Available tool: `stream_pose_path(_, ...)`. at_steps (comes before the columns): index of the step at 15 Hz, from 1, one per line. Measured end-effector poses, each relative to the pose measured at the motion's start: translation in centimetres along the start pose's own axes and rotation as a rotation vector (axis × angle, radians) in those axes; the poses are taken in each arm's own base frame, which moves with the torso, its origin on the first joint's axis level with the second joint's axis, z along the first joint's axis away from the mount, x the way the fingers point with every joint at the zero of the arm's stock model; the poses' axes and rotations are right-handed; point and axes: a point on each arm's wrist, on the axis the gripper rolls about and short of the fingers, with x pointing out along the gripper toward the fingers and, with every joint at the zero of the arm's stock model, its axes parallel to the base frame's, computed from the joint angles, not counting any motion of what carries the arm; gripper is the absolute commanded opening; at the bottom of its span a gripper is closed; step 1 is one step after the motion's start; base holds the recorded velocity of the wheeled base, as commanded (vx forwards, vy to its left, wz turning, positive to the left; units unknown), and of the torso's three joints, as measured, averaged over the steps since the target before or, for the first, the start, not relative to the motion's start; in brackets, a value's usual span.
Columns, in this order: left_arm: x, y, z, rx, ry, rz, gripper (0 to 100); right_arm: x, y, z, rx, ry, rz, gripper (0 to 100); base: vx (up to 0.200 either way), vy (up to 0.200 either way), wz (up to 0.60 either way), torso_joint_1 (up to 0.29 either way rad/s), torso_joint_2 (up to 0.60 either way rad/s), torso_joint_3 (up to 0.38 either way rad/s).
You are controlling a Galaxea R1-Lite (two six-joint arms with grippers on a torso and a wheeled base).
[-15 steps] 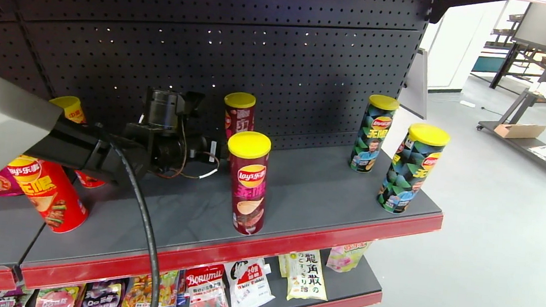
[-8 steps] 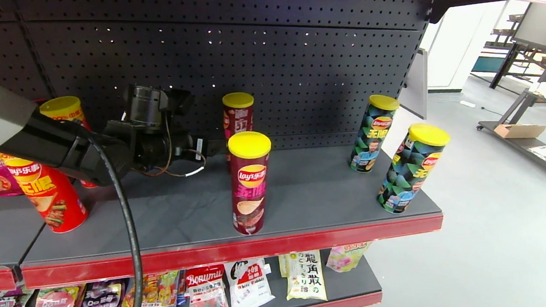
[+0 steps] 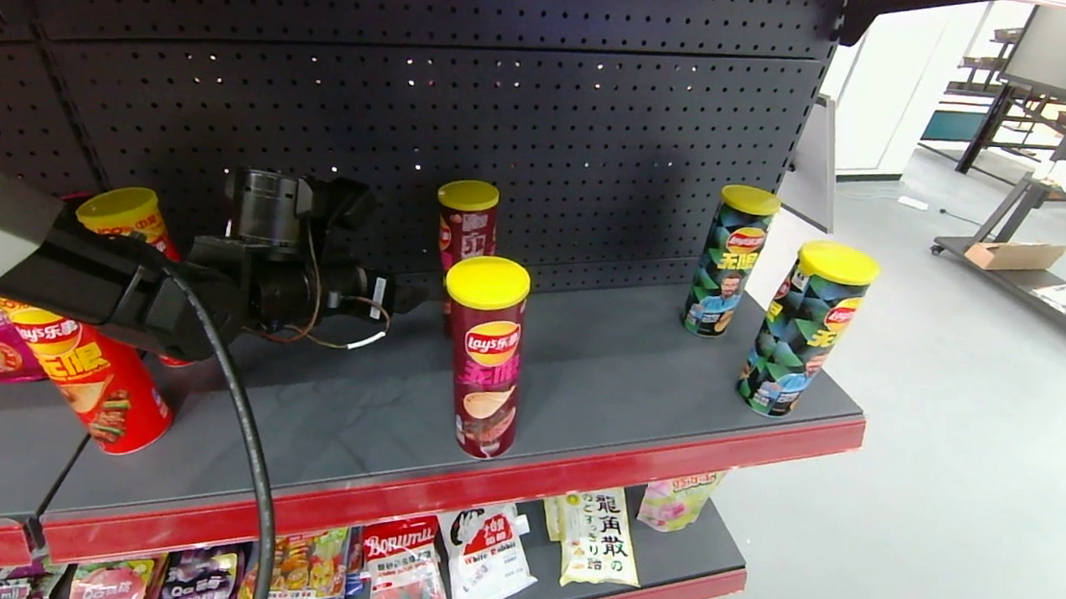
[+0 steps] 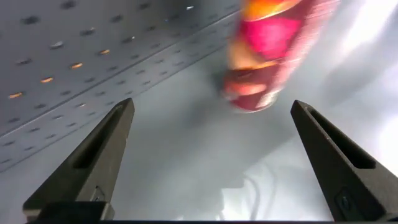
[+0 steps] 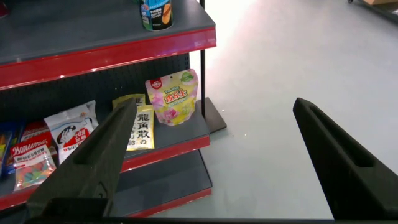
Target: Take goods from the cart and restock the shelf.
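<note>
Two maroon chip cans with yellow lids stand upright on the grey shelf (image 3: 368, 420): one near the front edge (image 3: 484, 358) and one at the back by the pegboard (image 3: 465, 221). My left gripper (image 3: 401, 294) hovers over the shelf just left of the back can, apart from it. In the left wrist view the left gripper (image 4: 214, 124) is open and holds nothing, with a blurred red can (image 4: 273, 56) ahead of it. My right gripper (image 5: 214, 118) is open and holds nothing, low down beside the lower shelf (image 5: 168, 149).
Two green cans (image 3: 729, 259) (image 3: 805, 328) stand at the shelf's right end. Two red cans (image 3: 92, 377) (image 3: 130, 216) are on the left, by the arm. Snack bags (image 3: 491, 556) fill the lower shelf. Bare floor lies to the right, with a metal rack (image 3: 1055, 287) farther off.
My left arm has drawn back to the left, away from the back maroon can. The cans have stayed where they were.
</note>
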Motion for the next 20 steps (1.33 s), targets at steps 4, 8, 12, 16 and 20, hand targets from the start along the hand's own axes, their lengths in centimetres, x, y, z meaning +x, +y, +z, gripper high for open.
stream_pose_path(4,0.2,0.5,-0.4,-0.004,0.012,0.012,100,0.0,0.0,0.0,0.0,0.0,0.0,100,0.0,0.0,0.0,0.0,0.0,0.0)
stream_pose_path(8,0.7,0.3,-0.6,-0.011,0.018,-0.001,100,0.0,0.0,0.0,0.0,0.0,0.0,100,0.0,0.0,0.0,0.0,0.0,0.0)
stream_pose_path(12,1.1,-0.3,-0.6,-0.005,0.014,-0.016,100,0.0,0.0,0.0,0.0,0.0,0.0,100,0.0,0.0,0.0,0.0,0.0,0.0)
stream_pose_path(16,1.2,-0.7,-0.6,-0.002,0.017,-0.028,100,0.0,0.0,0.0,0.0,0.0,0.0,100,0.0,0.0,0.0,0.0,0.0,0.0)
stream_pose_path(20,0.5,-0.9,-0.4,-0.001,0.011,-0.076,100,0.0,0.0,0.0,0.0,0.0,0.0,100,0.0,0.0,0.0,0.0,0.0,0.0)
